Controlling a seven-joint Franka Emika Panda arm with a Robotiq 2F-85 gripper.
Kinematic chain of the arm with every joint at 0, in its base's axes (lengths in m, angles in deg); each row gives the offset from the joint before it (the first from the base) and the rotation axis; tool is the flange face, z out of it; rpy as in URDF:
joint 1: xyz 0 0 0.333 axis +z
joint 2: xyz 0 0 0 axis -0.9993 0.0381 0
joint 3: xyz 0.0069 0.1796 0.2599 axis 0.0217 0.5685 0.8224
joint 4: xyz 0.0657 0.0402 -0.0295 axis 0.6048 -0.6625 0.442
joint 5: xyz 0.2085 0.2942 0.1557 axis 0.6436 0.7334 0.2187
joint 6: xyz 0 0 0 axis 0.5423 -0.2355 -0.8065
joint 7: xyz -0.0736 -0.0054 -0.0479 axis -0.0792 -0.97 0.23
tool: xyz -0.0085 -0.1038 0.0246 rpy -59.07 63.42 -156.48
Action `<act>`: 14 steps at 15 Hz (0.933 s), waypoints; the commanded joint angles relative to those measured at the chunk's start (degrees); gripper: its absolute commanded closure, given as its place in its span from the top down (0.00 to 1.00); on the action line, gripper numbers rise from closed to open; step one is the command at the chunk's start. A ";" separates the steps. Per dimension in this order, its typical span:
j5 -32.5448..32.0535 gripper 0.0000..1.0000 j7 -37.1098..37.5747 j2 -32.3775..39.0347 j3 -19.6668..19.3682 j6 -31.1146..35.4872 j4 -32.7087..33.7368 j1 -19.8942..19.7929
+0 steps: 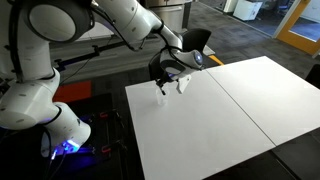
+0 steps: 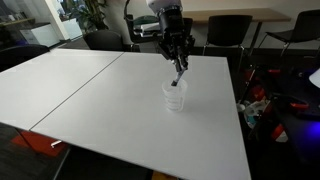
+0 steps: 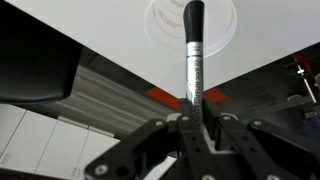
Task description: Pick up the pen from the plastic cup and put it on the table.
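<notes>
White and flat, the large rectangular tabletop (image 2: 120, 110) is spreading out left of the small translucent plastic cup (image 2: 175, 98), a thin seam (image 2: 75, 92) crossing it. Directly above that cup, the black claw (image 2: 180, 64) is clenching the thin silver-and-black stick-shaped pen (image 2: 179, 76). The pen is hanging at a slant, its lower tip sitting at the cup's rim; whether it is inside, I cannot tell.

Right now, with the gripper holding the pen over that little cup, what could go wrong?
1. The gripper pinches the pen only near one end, so it might slip or swing.
2. Its tip looks close to the plastic cup; a sideways move could tip it, and it stands near the table edge.
</notes>
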 commanded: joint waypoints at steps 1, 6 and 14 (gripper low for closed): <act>0.00 0.05 0.11 -5.34 10.64 0.19 -3.39 -9.24; 1.36 0.05 0.70 -6.57 28.55 1.07 -3.41 -24.70; 20.72 0.05 0.81 -13.11 19.85 11.07 -8.69 -21.59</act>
